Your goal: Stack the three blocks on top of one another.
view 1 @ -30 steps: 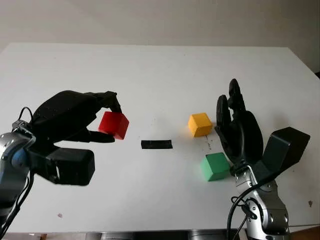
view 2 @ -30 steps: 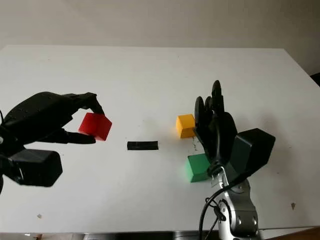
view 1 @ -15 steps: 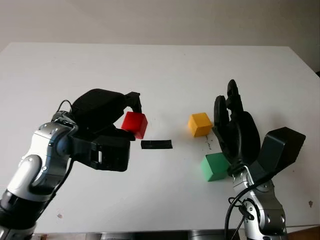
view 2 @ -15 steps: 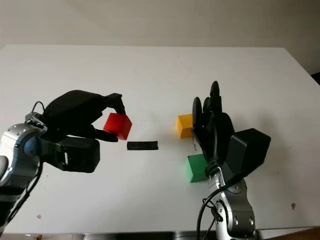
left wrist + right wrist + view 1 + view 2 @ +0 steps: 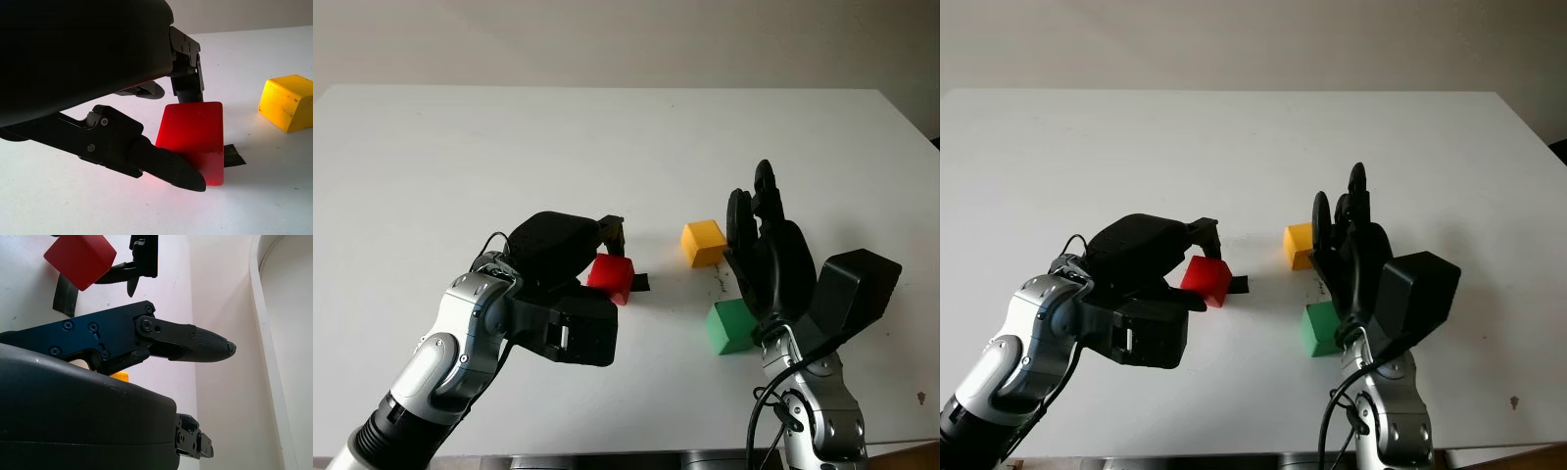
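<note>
The left hand point(image 5: 570, 257) pinches the red block point(image 5: 610, 278) over black tape point(image 5: 234, 155) at mid-table point(image 5: 509, 147). The right hand point(image 5: 771, 259) is open, beside the yellow block point(image 5: 704, 243) and green block point(image 5: 732, 327).

A small red cube block point(image 5: 610, 277) sits pinched in the black left hand point(image 5: 570, 257), over a black tape strip point(image 5: 234, 155) on the white table point(image 5: 509, 147). The black right hand point(image 5: 771, 257), open, stands upright to its right. A yellow cube block point(image 5: 704, 243) lies just left of that hand's fingers, and a green cube block point(image 5: 732, 326) just left of its palm, nearer the robot.
</note>
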You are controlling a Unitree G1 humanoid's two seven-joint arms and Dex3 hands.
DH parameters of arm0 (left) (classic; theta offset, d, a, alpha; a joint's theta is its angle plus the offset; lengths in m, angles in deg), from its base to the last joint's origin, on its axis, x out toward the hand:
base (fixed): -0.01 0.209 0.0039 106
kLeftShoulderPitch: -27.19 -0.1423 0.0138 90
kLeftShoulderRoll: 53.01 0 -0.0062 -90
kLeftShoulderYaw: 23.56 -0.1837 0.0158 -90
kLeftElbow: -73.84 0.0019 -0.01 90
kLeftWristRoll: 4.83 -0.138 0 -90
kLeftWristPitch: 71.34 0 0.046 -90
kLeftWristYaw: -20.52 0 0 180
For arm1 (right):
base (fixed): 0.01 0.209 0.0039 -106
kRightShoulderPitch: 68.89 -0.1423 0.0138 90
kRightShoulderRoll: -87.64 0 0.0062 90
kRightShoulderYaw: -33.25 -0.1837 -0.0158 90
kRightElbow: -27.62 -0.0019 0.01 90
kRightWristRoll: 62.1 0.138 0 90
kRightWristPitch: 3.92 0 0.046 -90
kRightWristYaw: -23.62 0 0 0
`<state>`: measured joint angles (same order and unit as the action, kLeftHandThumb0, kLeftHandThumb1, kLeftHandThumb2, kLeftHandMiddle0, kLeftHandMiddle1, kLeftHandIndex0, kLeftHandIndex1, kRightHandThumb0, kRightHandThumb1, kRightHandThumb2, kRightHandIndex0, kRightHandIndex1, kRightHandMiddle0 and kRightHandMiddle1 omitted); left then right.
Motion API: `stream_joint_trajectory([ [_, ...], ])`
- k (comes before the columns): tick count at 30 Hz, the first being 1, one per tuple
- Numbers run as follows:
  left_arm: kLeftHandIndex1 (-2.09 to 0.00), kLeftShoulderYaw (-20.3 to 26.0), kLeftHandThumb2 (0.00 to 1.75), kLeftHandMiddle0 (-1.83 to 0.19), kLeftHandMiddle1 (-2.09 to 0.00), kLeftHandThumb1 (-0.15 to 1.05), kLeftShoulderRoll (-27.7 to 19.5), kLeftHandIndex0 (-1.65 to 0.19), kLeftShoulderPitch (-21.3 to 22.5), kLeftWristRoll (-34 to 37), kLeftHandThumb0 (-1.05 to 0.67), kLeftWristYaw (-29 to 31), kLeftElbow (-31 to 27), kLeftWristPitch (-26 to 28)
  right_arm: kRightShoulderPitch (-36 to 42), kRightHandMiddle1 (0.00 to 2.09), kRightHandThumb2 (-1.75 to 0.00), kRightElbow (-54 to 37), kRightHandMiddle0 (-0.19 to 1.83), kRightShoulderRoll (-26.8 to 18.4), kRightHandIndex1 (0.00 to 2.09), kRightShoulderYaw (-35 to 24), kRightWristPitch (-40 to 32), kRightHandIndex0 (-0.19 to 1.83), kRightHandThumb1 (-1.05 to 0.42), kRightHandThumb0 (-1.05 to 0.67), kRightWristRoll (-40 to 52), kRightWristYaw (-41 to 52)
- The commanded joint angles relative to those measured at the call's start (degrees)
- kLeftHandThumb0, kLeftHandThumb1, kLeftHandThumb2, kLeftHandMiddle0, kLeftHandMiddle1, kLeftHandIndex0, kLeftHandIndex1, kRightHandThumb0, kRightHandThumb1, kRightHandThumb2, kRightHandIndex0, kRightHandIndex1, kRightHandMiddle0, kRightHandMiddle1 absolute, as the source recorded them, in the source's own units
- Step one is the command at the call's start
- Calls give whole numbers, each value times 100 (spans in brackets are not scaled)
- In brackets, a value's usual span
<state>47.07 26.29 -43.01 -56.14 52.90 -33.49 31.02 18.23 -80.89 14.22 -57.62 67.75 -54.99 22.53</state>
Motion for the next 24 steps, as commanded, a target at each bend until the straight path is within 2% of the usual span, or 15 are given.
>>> stream_joint_trajectory([
  [1, -172, -30, 6, -38, -6, 104, 46, -24, -32, -48, -34, -62, -59, -3, 29, 0, -55, -65, -19, 11, 0, -9, 4, -19, -105, -60, -14, -12],
  [10, -180, -67, 7, -35, -5, 105, 218, -18, 5, -245, -30, -187, 154, 133, 64, 1, -54, -98, -19, 38, 0, -15, 9, -19, -105, -60, -2, -29],
  [13, -189, -65, 12, -36, -6, 105, 309, -17, 44, -280, -29, -312, 282, 152, 55, 1, -54, -72, -19, 27, 0, -4, 36, -19, -105, -60, -40, -38],
  [21, -196, -54, 21, -37, -6, 105, 478, -15, 144, -166, -30, -477, 562, 141, 71, 0, -53, -62, -19, 63, 0, -18, 57, -19, -105, -60, 14, -20],
  [24, -183, -70, 16, -36, -6, 105, 507, -17, 180, -154, -33, -463, 615, 147, 79, 1, -53, -64, -19, 66, 0, -4, 69, -19, -105, -61, -19, -33],
])
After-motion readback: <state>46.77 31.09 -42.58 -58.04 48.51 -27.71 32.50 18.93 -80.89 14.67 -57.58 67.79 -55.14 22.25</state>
